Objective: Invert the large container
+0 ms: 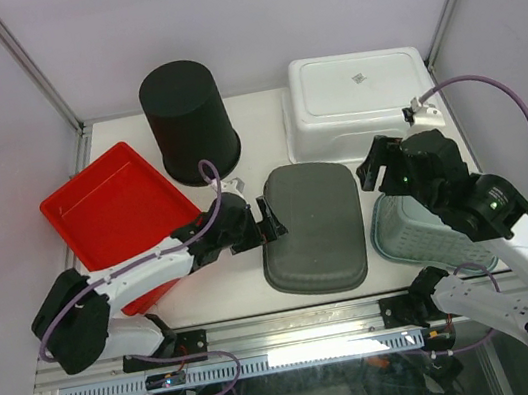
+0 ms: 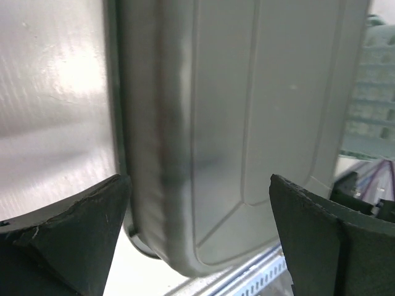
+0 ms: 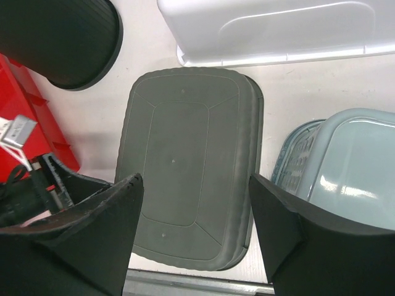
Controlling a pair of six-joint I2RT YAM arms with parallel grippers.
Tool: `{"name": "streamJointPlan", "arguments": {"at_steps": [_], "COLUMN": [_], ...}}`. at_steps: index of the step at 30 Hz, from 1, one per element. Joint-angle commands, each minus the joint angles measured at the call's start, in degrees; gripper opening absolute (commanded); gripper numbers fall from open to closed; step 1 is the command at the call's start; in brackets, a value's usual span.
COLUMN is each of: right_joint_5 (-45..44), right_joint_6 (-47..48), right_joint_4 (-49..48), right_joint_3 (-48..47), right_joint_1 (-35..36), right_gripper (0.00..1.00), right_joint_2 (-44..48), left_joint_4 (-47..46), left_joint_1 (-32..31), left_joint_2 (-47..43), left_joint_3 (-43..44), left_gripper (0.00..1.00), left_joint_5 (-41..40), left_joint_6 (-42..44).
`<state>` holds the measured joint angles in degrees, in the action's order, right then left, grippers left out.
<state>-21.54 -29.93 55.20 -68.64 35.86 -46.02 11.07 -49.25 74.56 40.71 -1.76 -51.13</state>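
Wide open, the left jaws grip nothing. In the left wrist view they sit low at the table (image 1: 266, 148), pointing at the left edge of the grey container (image 2: 247, 123); its rounded rim is close ahead but I cannot tell if a tip touches it.

Behind that arm lies a red tray (image 1: 114, 207), open side up, and beyond it a black bucket (image 1: 187, 114) stands on its mouth.

The grey container (image 1: 314, 225) lies in the middle of the table near the front edge, flat base upward and rim down. I take it for the task's thing, since both arms are turned toward it.

To its back right, a white tub (image 1: 358, 90) of similar size is also base up, so whichever was meant, the flip looks done.

A pale green basket (image 1: 418, 238) lies just beside the grey container on the right, likewise overturned.

Farthest right, the right jaws are well parted and empty, raised above the table. The right wrist view looks straight down on the grey container (image 3: 185, 160), with nothing between the tips.

By my reading, all that remains is for both arms to pull clear; no container on show needs turning, unless the red tray counts.
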Motion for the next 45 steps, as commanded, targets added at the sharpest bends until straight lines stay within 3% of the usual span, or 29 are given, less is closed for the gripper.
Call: {"name": "streamJointPlan", "arguments": {"at_steps": [1, 5, 14, 20, 24, 34, 38, 41, 45], "right_joint_5": [-0.53, -1.58, -1.91, -2.73, -3.24, -2.43, -1.29, -0.08, 2.30], "right_joint_6": [0.08, 0.27, 0.14, 0.22, 0.30, 0.73, 1.03, 1.17, 1.39], "right_joint_4": [0.05, 2.02, 2.85, 3.86, 4.46, 2.08, -0.77, -3.02, -5.83], "right_joint_3": [-1.92, -2.75, -2.69, -3.46, -3.30, -2.10, -0.64, 0.47, 1.39], "right_joint_1": [-0.15, -0.16, -0.17, -0.14, -0.17, -0.17, -0.17, -0.13, -0.17], "right_gripper": [0.73, 0.73, 0.73, 0.73, 0.74, 0.74, 0.74, 0.74, 0.73], "right_joint_2": [0.85, 0.91, 1.09, 0.97, 1.29, 0.95, 0.80, -0.02, -1.61], "left_joint_4": [-2.66, -3.86, -15.73, -18.24, -17.65, 5.85, 18.64, 26.98, 28.13], "left_joint_1": [0.91, 0.85, -1.58, -3.51, -3.67, -3.58, -2.68, 1.42, 11.95], "left_joint_2": [3.71, 6.38, 17.54, 24.35, 23.60, 4.28, -3.67, -7.76, -11.92], "left_joint_3": [3.55, 5.02, 9.32, 14.84, 14.69, 16.37, 17.21, 16.96, 15.31], "left_gripper": [0.99, 0.99, 0.99, 0.99, 0.99, 0.99, 0.99, 0.99, 0.99], "left_joint_5": [3.05, 5.47, 14.74, 16.00, 14.42, -4.40, -17.85, -21.98, -19.36], "left_joint_6": [3.97, 5.43, 2.66, 1.61, 1.65, 8.23, 6.16, 3.84, 4.22]}}
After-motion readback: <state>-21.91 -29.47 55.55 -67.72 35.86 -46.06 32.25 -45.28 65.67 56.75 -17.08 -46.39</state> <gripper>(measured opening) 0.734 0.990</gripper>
